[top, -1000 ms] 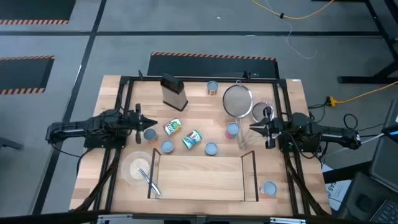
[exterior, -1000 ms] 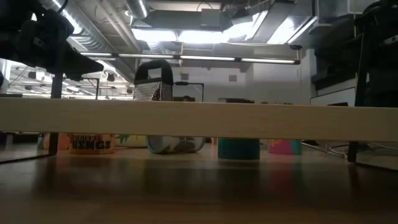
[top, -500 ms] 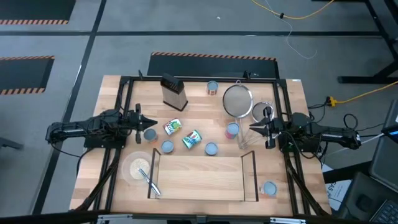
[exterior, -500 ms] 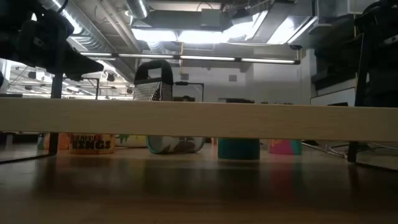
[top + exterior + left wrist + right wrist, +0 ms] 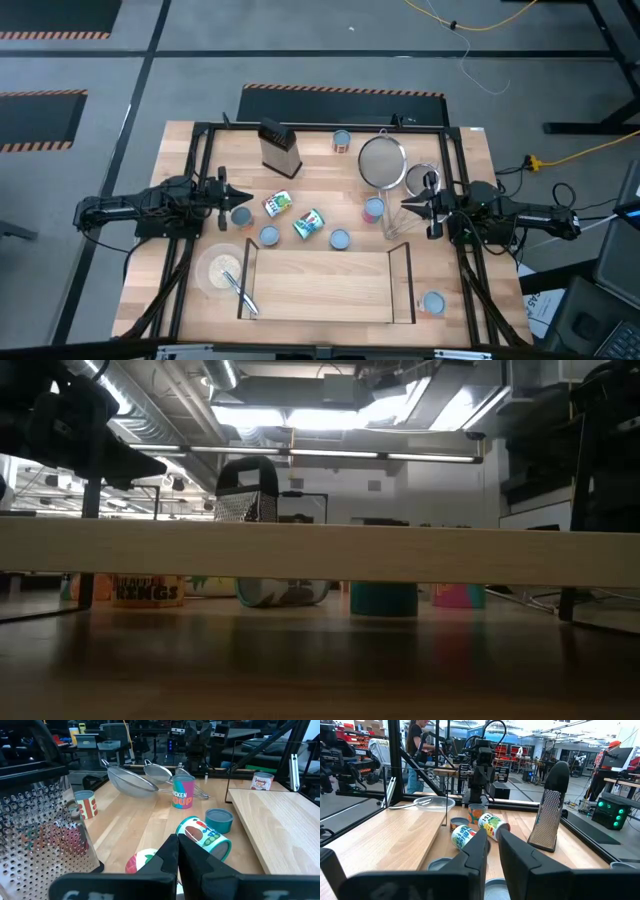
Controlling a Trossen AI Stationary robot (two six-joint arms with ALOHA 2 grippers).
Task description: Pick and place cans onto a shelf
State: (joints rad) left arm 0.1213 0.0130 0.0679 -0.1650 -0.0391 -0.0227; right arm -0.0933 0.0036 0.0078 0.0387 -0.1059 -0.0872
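Note:
Several cans stand or lie on the wooden table behind the shelf [image 5: 325, 285]. Two labelled cans [image 5: 278, 204] [image 5: 309, 224] lie on their sides. Upright cans [image 5: 241, 216] [image 5: 269, 236] [image 5: 339, 239] [image 5: 373, 208] stand around them. One can [image 5: 342, 140] stands at the far edge and one [image 5: 433, 303] to the right of the shelf. My left gripper [image 5: 245, 197] is shut and empty at the table's left, and its wrist view [image 5: 176, 841] shows a lying can [image 5: 202, 836] ahead of it. My right gripper [image 5: 405, 207] hovers at the right, its fingers [image 5: 492, 842] a narrow gap apart, and it is empty.
A metal grater [image 5: 279, 148] stands at the far left. Two wire strainers [image 5: 381, 160] [image 5: 421, 180] lie at the far right. A pale bowl with a utensil [image 5: 223, 268] sits left of the shelf. A black frame borders the table. The shelf board [image 5: 320, 550] is bare.

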